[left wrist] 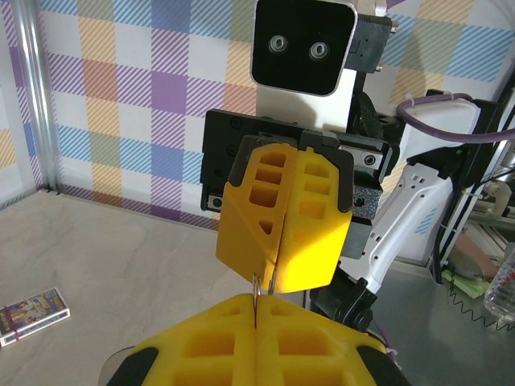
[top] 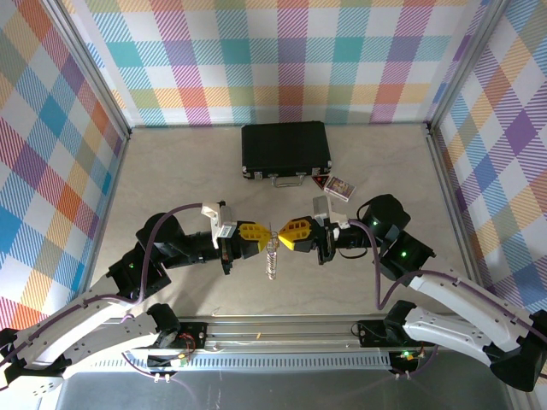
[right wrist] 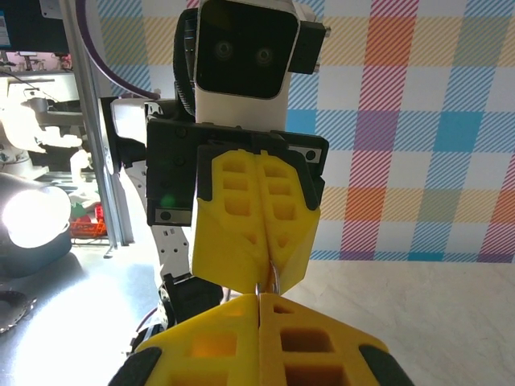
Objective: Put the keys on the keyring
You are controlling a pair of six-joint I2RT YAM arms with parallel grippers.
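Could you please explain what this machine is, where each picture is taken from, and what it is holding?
These are two robot arms bolted to the near edge of a table. The overhead picture looks down from behind them; the other two come from cameras on each wrist, so each sees its own yellow fingers below and the other arm's tool facing it. The left tool and right tool meet tip to tip, both shut, pinching a thin metal keyring that hangs between them. I cannot tell whether a key is on it. On the table lie a black case and a small card box.
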